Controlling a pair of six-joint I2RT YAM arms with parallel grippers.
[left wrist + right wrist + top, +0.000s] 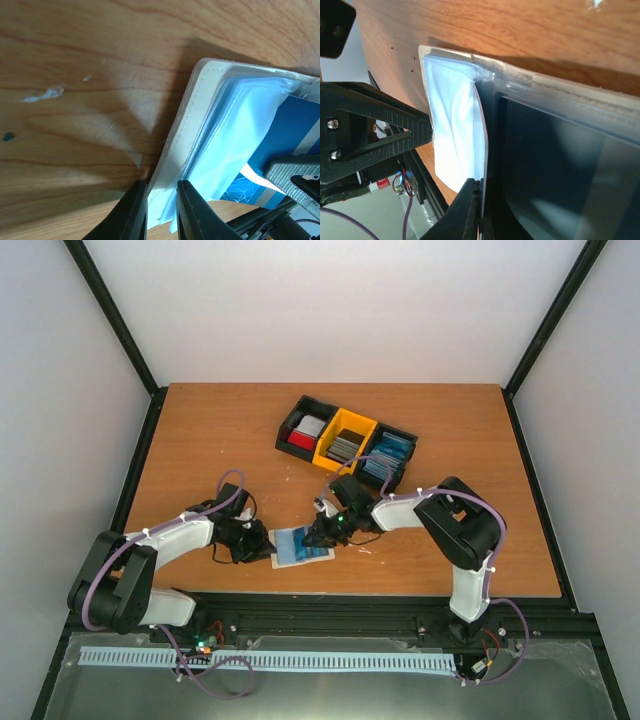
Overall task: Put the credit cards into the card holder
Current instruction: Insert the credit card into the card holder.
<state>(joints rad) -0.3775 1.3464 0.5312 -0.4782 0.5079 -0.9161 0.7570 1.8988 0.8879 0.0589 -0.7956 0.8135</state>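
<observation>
Left pincer [161, 192] astride card holder [186, 131] edge

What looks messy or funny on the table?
Only small things. The wooden table has white scrapes and a dark spot left of the open wallet. The black-and-yellow tray sits crooked to the table's edges. Nothing looks spilled or broken.

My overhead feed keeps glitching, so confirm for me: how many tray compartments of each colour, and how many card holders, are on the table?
Black compartments: 2
Yellow compartment: 1
Card holder: 1
Total: 4
</observation>
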